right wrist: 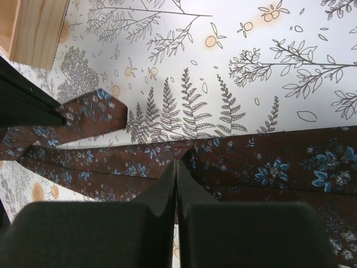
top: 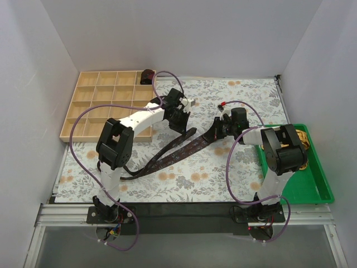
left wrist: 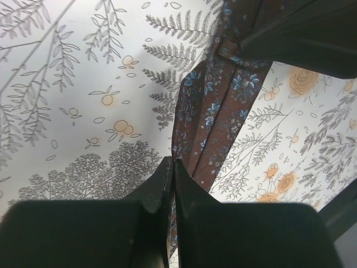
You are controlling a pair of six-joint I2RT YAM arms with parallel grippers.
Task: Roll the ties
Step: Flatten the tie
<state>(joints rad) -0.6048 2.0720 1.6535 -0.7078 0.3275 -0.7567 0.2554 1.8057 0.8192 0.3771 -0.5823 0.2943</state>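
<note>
**One roll done, one tie flat, one waiting**

The wooden tray [top: 83,137] at the far left of the bench serves as the marker. At its far right corner sits a small dark rolled bundle [top: 148,75], which I take to be a finished tie. I cannot tell whether it rests in the last cell or just outside it.

Just right of the tray's near right corner, the left gripper [left wrist: 173,166] has its fingers closed on the maroon tie [top: 187,146], holding it a little above the table. A fold of cloth is caught between them.

The tie itself lies unrolled on the floral cloth [top: 251,100]. It runs diagonally away from the tray's near right corner, doubled so that two strips lie side by side. It is dark reddish-brown with small blue flowers, soft and thin, with a pointed tip showing in the right wrist view. No coil has started on it.

Further right of the tray, the right gripper [right wrist: 177,164] is also pressed together, its tips on the broad part of the same tie, where the fabric puckers slightly.

Well to the right of the tray, a green tray [top: 321,192] holds the yellow patterned tie [top: 303,137], half hidden behind the right arm.

By my reckoning, the task is roughly a third done: the maroon tie has yet to be rolled, and the yellow one after it.
</note>
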